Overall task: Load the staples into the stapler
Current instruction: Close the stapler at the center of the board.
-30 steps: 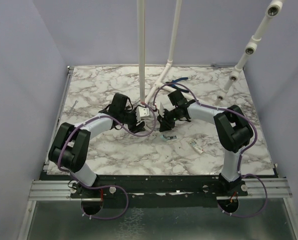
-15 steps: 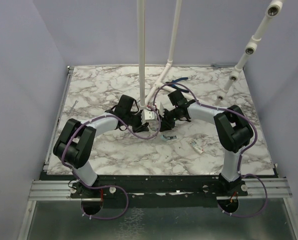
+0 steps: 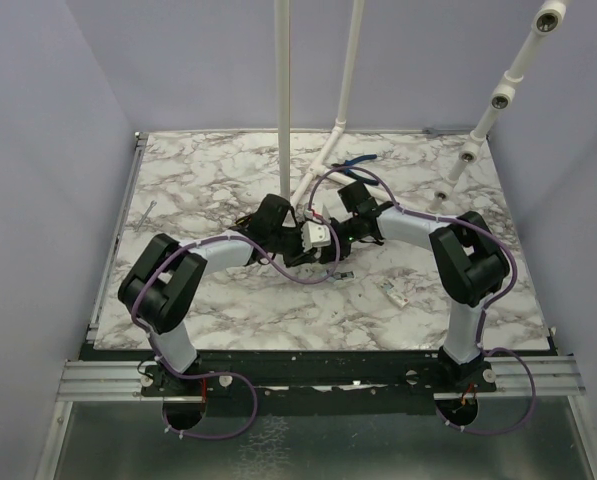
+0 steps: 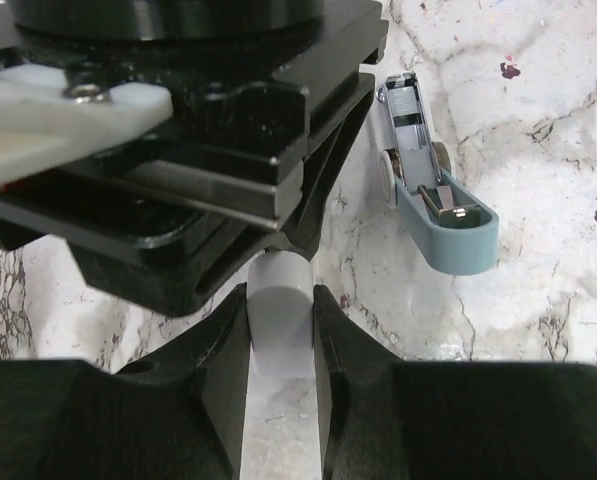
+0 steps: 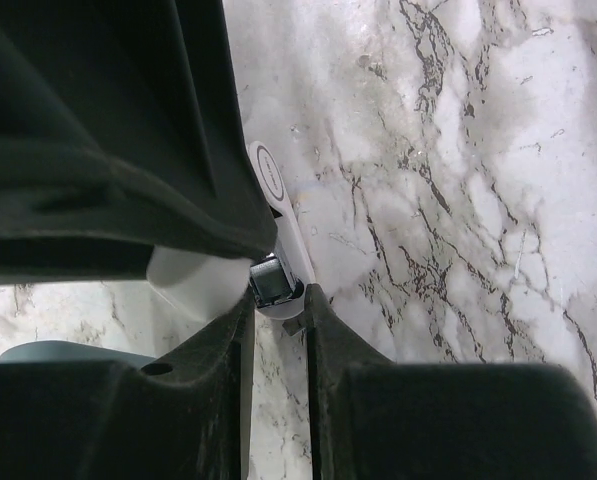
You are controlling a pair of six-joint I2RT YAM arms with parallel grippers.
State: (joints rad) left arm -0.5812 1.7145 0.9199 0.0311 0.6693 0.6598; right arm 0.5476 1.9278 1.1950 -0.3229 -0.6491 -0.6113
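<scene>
The pale blue-green stapler [image 4: 438, 210] [image 3: 340, 272] lies opened on the marble, its silvery channel facing up. It sits just near of both grippers, and a sliver of it shows in the right wrist view [image 5: 68, 352]. Both grippers meet mid-table on one small white piece. My left gripper [image 4: 280, 300] [image 3: 296, 240] is shut on its pale rounded end [image 4: 278, 320]. My right gripper [image 5: 278, 295] [image 3: 330, 240] is shut on the end with a dark block [image 5: 275, 283]. I cannot make out any staples.
White pipes [image 3: 283, 100] rise from the table just behind the grippers, and more pipes [image 3: 498, 100] stand at the back right. A small white item [image 3: 393, 292] lies right of the stapler. A blue object [image 3: 356, 160] lies near the far edge.
My left arm has swung right to meet the right gripper, and its jaws have shut on the white piece. The right arm has barely moved.
</scene>
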